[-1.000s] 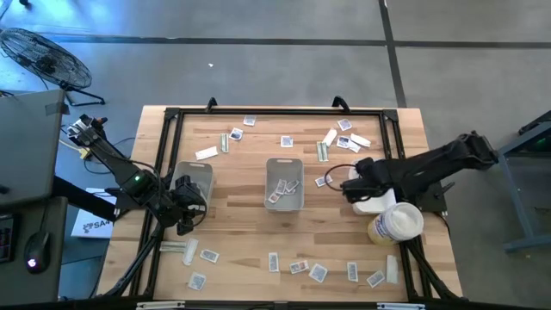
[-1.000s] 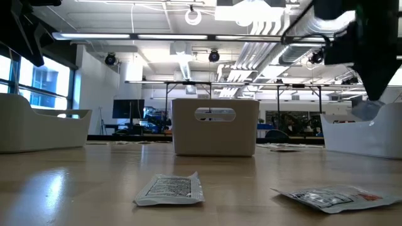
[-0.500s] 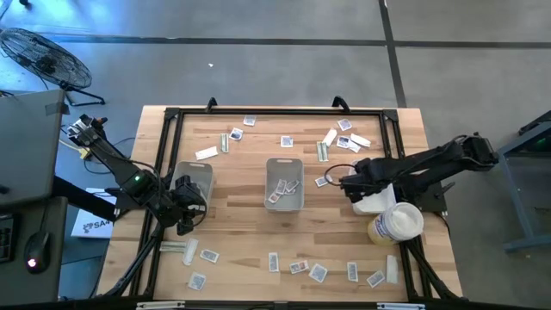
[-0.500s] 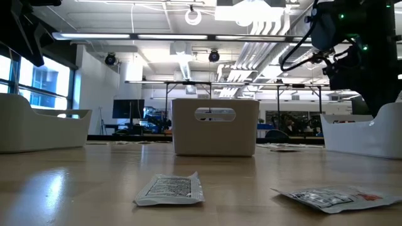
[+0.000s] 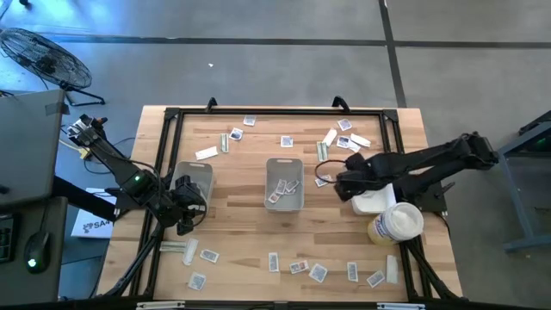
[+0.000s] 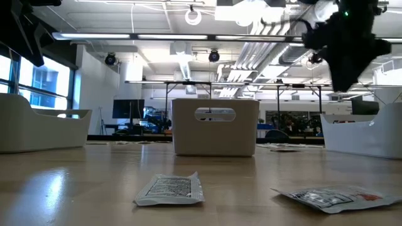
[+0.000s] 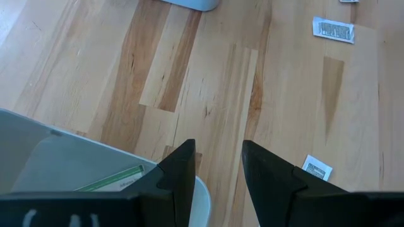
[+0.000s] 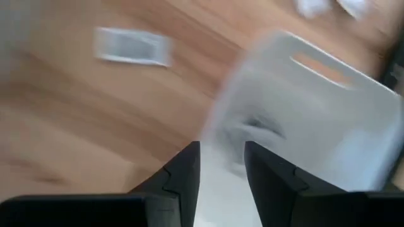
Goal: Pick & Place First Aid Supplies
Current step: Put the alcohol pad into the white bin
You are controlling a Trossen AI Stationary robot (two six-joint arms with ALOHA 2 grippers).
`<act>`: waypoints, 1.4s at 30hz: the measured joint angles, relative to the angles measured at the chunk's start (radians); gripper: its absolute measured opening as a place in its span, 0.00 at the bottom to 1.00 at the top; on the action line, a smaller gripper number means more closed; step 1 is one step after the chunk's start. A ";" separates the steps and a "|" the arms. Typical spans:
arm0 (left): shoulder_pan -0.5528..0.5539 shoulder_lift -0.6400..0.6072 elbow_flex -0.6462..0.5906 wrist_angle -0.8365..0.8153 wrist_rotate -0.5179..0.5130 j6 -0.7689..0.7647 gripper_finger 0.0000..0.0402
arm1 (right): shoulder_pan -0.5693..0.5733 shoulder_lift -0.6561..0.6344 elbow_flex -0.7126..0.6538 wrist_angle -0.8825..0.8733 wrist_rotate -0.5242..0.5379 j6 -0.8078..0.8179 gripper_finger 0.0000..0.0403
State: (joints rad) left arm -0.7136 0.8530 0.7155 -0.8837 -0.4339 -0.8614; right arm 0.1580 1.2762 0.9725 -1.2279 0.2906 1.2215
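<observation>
The first aid supplies are small flat packets scattered over the wooden table: several along the far side (image 5: 344, 138), several near the front edge (image 5: 297, 267), and two close up in the low view (image 6: 169, 188). More lie in the middle grey tray (image 5: 284, 164). My right gripper (image 5: 338, 183) hangs open above the table between that tray and the white tray (image 5: 370, 205), and holds nothing (image 8: 222, 157). One packet (image 5: 321, 181) lies on the table just beside it. My left gripper (image 7: 218, 157) waits open by the near end of the left grey tray (image 5: 194, 176).
A big round white tub with a yellow label (image 5: 396, 222) stands near the table's right edge, just in front of the white tray. A green-white strip (image 7: 113, 183) lies in the left tray. A black frame (image 5: 275, 112) runs round the table. Bare wood lies between the trays.
My right gripper has moved from over the white tray toward the table's left, closer to the middle tray, and in the low view it now hangs a little higher. The right wrist view is blurred by this motion.
</observation>
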 joint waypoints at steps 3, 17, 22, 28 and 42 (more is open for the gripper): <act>0.000 0.000 0.000 0.000 0.000 0.000 0.32 | 0.055 0.006 0.015 0.153 0.019 -0.051 0.29; 0.000 0.000 0.000 0.000 0.000 0.000 0.32 | 0.291 0.291 0.012 0.860 -0.086 -0.409 0.29; 0.000 0.000 0.000 0.000 0.000 0.000 0.32 | 0.390 0.384 0.012 0.974 -0.102 -0.519 0.29; 0.000 0.000 0.000 0.000 0.000 0.000 0.32 | 0.481 0.447 0.012 1.065 -0.138 -0.584 0.29; 0.000 0.000 0.000 0.000 0.000 0.000 0.32 | 0.519 0.576 0.012 1.076 -0.166 -0.668 0.29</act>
State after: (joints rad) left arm -0.7139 0.8532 0.7158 -0.8837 -0.4339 -0.8612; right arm 0.6773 1.8518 0.9844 -0.1518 0.1242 0.5532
